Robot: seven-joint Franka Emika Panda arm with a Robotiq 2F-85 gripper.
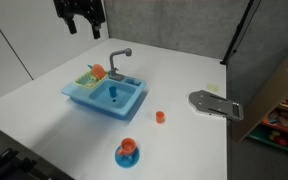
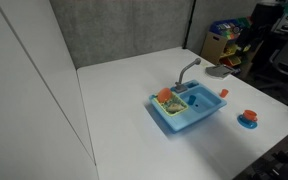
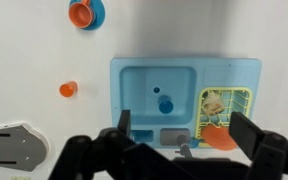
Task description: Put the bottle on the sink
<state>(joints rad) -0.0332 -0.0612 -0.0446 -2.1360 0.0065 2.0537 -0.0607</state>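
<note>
The light-blue toy sink (image 1: pixel 124 103) stands mid-table with a grey curved faucet (image 1: pixel 119 60); it also shows in an exterior view (image 2: pixel 199 113) and in the wrist view (image 3: pixel 134 80). The pale cream bottle (image 3: pixel 214 102) lies in the sink's green side section, next to an orange plate (image 3: pixel 222 138). In an exterior view it is a small pale shape (image 1: pixel 87 76). My gripper (image 1: pixel 80 17) hangs high above the table behind the sink, open and empty. In the wrist view its fingers (image 3: pixel 184 130) frame the faucet side of the sink.
A small blue item (image 3: pixel 166 103) sits in the basin. A tiny orange cup (image 1: pixel 160 117) and an orange cup on a blue plate (image 1: pixel 128 152) stand on the white table to the right of the sink. A grey flat object (image 1: pixel 214 104) lies near the table edge.
</note>
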